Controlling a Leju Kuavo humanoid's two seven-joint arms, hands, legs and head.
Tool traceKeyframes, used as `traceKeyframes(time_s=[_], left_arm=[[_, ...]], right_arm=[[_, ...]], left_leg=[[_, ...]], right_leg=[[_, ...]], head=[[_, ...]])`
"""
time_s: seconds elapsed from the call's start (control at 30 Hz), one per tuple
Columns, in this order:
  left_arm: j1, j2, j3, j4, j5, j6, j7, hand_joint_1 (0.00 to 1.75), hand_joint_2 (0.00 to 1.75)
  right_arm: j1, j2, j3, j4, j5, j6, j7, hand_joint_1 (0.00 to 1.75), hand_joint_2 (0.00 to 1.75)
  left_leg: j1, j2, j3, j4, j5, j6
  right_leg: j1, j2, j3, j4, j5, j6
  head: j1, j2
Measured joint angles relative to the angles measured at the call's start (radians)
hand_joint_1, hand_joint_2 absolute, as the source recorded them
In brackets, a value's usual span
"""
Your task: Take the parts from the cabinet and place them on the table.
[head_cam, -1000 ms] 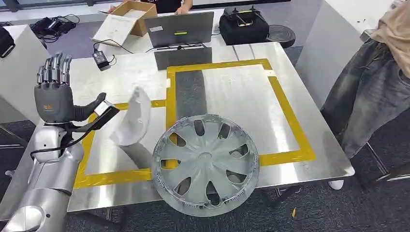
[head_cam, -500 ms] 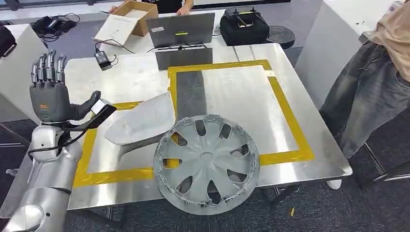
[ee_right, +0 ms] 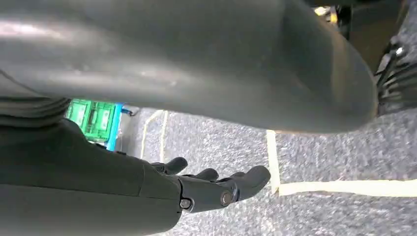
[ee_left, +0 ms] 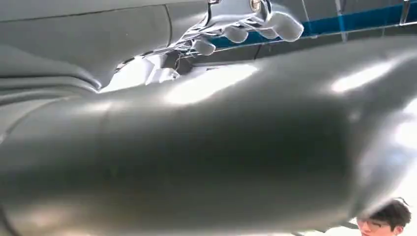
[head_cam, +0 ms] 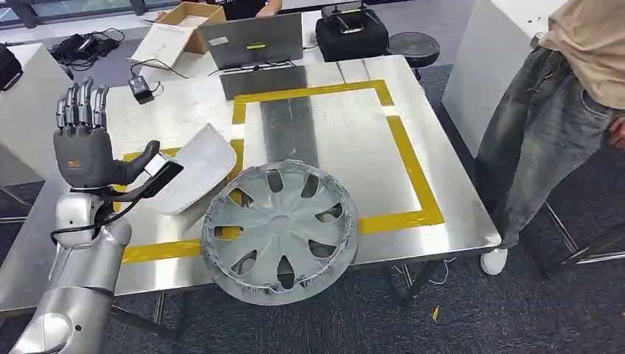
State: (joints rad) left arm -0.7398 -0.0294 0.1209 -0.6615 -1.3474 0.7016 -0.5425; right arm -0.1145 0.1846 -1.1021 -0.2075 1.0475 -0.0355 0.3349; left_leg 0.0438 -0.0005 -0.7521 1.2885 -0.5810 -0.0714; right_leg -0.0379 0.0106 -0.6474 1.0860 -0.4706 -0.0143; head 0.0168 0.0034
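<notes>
- The hubcap point(head_cam: 280, 232) lies at the near edge of the table point(head_cam: 354, 140), its rim hanging a little over that edge; it reads as already delivered.
- Just beyond it, near the left edge, the shell point(head_cam: 193, 168), a white curved part, now lies low on the steel, touching the hubcap's far-left rim. A second ago it stood on edge and half a second ago it was tipping, so it has just been let go and has not settled yet.
- The left hand point(head_cam: 85, 144) is raised beside the shell, fingers straight up and apart, thumb out toward the part; it holds nothing. I judge this part placed, with the arm free for the next trip.
- The whole picture has slid sideways since then: the camera moved, not the table.
- The right wrist view adds the right hand point(ee_right: 216, 184), hanging over grey carpet with tape lines, fingers loosely extended, nothing in them.
- The left wrist view adds the left fingertips point(ee_left: 236, 33) against a ceiling.
- At the far edge stand a laptop point(head_cam: 250, 40) and a black case point(head_cam: 352, 33); a person point(head_cam: 553, 125) waits past the right edge.
</notes>
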Motion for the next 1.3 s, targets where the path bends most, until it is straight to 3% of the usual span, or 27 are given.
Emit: traceKeyframes(time_s=[0.03,0.07,0.17,0.2,0.23,0.27,0.33,0.37,0.43,0.5,0.53,0.6,0.67,0.7,0.73,0.83,0.87,0.9,0.93,1.0,1.03,1.1,1.17,1.2,1.23,1.27,1.3], left_arm=[[0.000,0.000,0.000,0.002,0.000,0.000,0.002,0.00,0.00],[0.001,0.000,0.000,0.002,0.000,0.000,0.002,0.00,0.00],[-0.002,-0.001,0.000,0.002,0.000,0.000,0.004,0.00,0.00],[-0.006,-0.001,0.000,-0.002,-0.001,0.000,0.005,0.00,0.00],[-0.006,-0.003,0.000,-0.003,-0.001,0.001,0.006,0.00,0.00],[-0.009,-0.003,0.000,-0.003,-0.001,0.001,0.008,0.00,0.00],[-0.014,-0.002,0.000,-0.003,-0.001,0.001,0.013,0.00,0.00],[-0.014,-0.003,0.000,-0.002,-0.005,0.001,0.016,0.00,0.00],[-0.016,-0.005,0.000,-0.002,-0.009,0.001,0.019,0.00,0.00],[-0.014,-0.002,0.000,0.000,-0.008,0.001,0.019,0.00,0.00],[-0.013,-0.001,0.000,0.002,-0.006,0.001,0.018,0.00,0.00],[-0.012,0.003,0.000,0.008,0.003,0.001,0.010,0.00,0.00],[-0.012,0.008,0.000,0.011,0.005,0.002,0.003,0.00,0.00],[-0.012,0.009,0.000,0.011,0.005,0.001,0.003,0.00,0.00],[-0.013,0.013,0.000,0.011,0.006,0.002,0.004,0.00,0.00],[-0.012,0.019,0.000,0.014,0.008,0.001,0.003,0.00,0.00],[-0.012,0.025,0.001,0.014,0.010,0.002,0.003,0.00,0.00],[-0.011,0.027,0.002,0.016,0.013,0.001,0.002,0.00,0.00],[-0.011,0.034,0.002,0.018,0.015,0.002,-0.001,0.00,0.00],[-0.008,0.042,0.004,0.021,0.019,0.001,-0.007,0.00,0.00],[-0.005,0.043,0.005,0.024,0.023,0.001,-0.012,0.00,0.00],[-0.001,0.045,0.008,0.030,0.024,0.001,-0.015,0.00,0.00],[-0.003,0.047,0.008,0.034,0.024,0.002,-0.015,0.00,0.00],[-0.005,0.048,0.008,0.035,0.024,0.001,-0.014,0.00,0.00],[-0.010,0.048,0.008,0.037,0.024,0.001,-0.014,0.00,0.00],[-0.011,0.049,0.009,0.037,0.024,0.002,-0.014,0.00,0.00],[-0.011,0.050,0.009,0.040,0.024,0.001,-0.013,0.00,0.00]], right_arm=[[0.000,0.000,0.000,0.000,0.000,0.000,0.000,0.00,0.00],[0.000,0.000,0.000,0.000,0.000,0.000,0.000,0.00,0.00],[0.000,0.000,0.000,0.000,0.000,0.000,0.000,0.00,0.00],[0.000,0.003,0.000,0.000,0.000,0.000,0.000,0.00,0.00],[0.000,0.004,0.000,0.000,0.000,-0.001,0.000,0.00,0.00],[0.000,0.003,0.000,0.000,0.001,-0.002,0.000,0.00,0.00],[0.000,0.004,0.000,0.000,0.002,0.001,0.000,0.00,0.00],[0.002,0.004,0.000,0.000,0.003,0.001,0.000,0.00,0.00],[0.001,0.004,0.000,0.000,0.005,0.002,0.001,0.00,0.00],[0.002,0.004,0.000,0.000,0.009,0.003,0.000,0.00,0.00],[0.002,0.004,0.000,0.000,0.009,0.003,0.000,0.00,0.00],[0.002,0.003,0.000,0.000,0.009,0.004,0.000,0.00,0.00],[0.001,0.002,0.000,0.000,0.008,0.005,0.000,0.00,0.00],[-0.001,0.001,0.000,0.000,0.007,0.005,0.000,0.00,0.00],[-0.002,-0.002,0.000,0.000,0.006,0.005,0.000,0.00,0.00],[-0.001,-0.002,0.000,0.000,0.006,0.005,0.000,0.00,0.00],[-0.001,-0.001,0.000,0.000,0.006,0.005,0.000,0.00,0.00],[-0.003,0.001,0.000,0.000,0.006,0.005,0.000,0.00,0.00],[-0.005,0.001,0.000,0.000,0.006,0.005,0.000,0.00,0.00],[-0.004,0.002,0.000,0.000,0.005,0.005,0.000,0.00,0.00],[-0.004,0.002,0.000,0.000,0.002,0.006,0.000,0.00,0.00],[-0.003,0.002,0.000,0.000,0.000,0.006,0.000,0.00,0.00],[-0.004,0.002,0.000,0.000,0.000,0.006,0.000,0.00,0.00],[-0.005,0.002,0.000,0.000,0.000,0.006,0.000,0.00,0.00],[-0.006,0.002,0.000,0.000,0.000,0.006,0.000,0.00,0.00],[-0.007,0.002,0.000,0.000,0.000,0.006,0.000,0.00,0.00],[-0.006,0.002,0.000,0.000,0.000,0.006,0.000,0.00,0.00]], left_leg=[[-0.006,0.000,-0.002,0.049,-0.016,0.007],[-0.012,0.000,0.016,0.050,-0.006,0.016],[-0.037,-0.004,0.171,-0.136,0.058,0.061],[-0.046,-0.003,0.215,-0.216,0.016,0.081],[-0.047,-0.002,0.228,-0.225,0.028,0.066],[-0.055,-0.005,0.219,-0.234,0.034,0.067],[-0.058,-0.005,0.218,-0.244,0.050,0.076],[-0.042,-0.002,0.219,-0.264,0.073,0.083],[-0.045,0.001,0.204,-0.273,0.102,0.093],[-0.046,0.001,0.173,-0.272,0.124,0.097],[-0.047,0.001,0.159,-0.270,0.133,0.097],[-0.047,0.001,0.131,-0.264,0.150,0.094],[-0.048,0.001,0.109,-0.258,0.164,0.089],[-0.047,0.002,0.102,-0.255,0.170,0.085],[-0.051,0.004,0.094,-0.254,0.175,0.078],[-0.044,0.005,0.096,-0.266,0.201,0.062],[-0.049,0.002,0.092,-0.267,0.204,0.055],[-0.046,-0.001,0.081,-0.255,0.176,0.050],[-0.044,-0.001,0.068,-0.208,0.122,0.044],[-0.036,-0.001,0.026,-0.054,0.022,0.032],[-0.032,-0.001,0.014,0.004,0.000,0.027],[-0.025,-0.001,0.046,0.004,0.030,0.019],[-0.016,-0.001,0.153,-0.143,0.095,0.008],[-0.012,-0.003,0.206,-0.240,0.086,-0.003],[-0.026,-0.011,0.234,-0.267,0.072,0.002],[-0.025,-0.012,0.224,-0.265,0.077,0.017],[-0.026,-0.013,0.219,-0.266,0.079,0.021]], right_leg=[[0.007,-0.001,-0.013,0.000,0.010,-0.003],[0.013,-0.002,-0.026,0.000,0.020,-0.005],[0.026,-0.002,-0.053,0.000,0.046,-0.005],[0.026,-0.002,-0.057,-0.001,0.055,-0.002],[0.025,-0.002,-0.056,-0.006,0.062,0.005],[0.020,-0.003,-0.051,-0.011,0.069,0.013],[0.017,-0.004,-0.045,-0.030,0.089,0.029],[0.019,-0.003,-0.049,-0.032,0.091,0.035],[0.021,-0.004,-0.072,0.032,-0.013,0.039],[0.021,-0.004,-0.107,0.176,-0.112,0.046],[0.021,-0.004,-0.114,0.228,-0.124,0.048],[0.021,-0.004,-0.075,0.220,-0.080,0.047],[0.023,-0.005,0.036,0.074,-0.025,0.039],[0.028,-0.007,0.091,-0.013,-0.047,0.028],[0.035,-0.009,0.113,-0.059,-0.060,0.020],[0.042,-0.008,0.103,-0.058,-0.035,0.004],[0.028,-0.011,0.101,-0.075,-0.021,-0.004],[0.027,-0.017,0.098,-0.078,-0.010,-0.009],[0.025,-0.016,0.089,-0.079,-0.001,-0.018],[0.024,-0.016,0.065,-0.079,0.018,-0.016],[0.022,-0.017,0.052,-0.078,0.027,-0.013],[0.016,-0.018,0.031,-0.076,0.041,-0.005],[0.005,-0.018,0.015,-0.069,0.052,0.008],[0.003,-0.019,0.007,-0.064,0.056,0.015],[0.004,-0.018,-0.002,-0.061,0.063,0.025],[0.006,-0.018,-0.004,-0.064,0.072,0.032],[0.009,-0.015,-0.005,-0.064,0.082,0.038]], head=[[0.000,0.000],[0.001,0.000],[0.001,0.000],[0.001,0.000],[0.005,0.000],[0.002,0.000],[0.002,0.000],[0.003,0.000],[0.006,0.000],[0.009,0.000],[0.009,0.000],[0.009,0.000],[0.009,0.000],[0.010,0.000],[0.008,0.000],[0.012,0.000],[0.011,0.000],[0.015,0.000],[0.011,0.000],[0.011,0.000],[0.010,0.000],[0.011,0.000],[0.010,0.000],[0.010,0.000],[0.006,0.000],[0.010,0.000],[0.007,0.000]])
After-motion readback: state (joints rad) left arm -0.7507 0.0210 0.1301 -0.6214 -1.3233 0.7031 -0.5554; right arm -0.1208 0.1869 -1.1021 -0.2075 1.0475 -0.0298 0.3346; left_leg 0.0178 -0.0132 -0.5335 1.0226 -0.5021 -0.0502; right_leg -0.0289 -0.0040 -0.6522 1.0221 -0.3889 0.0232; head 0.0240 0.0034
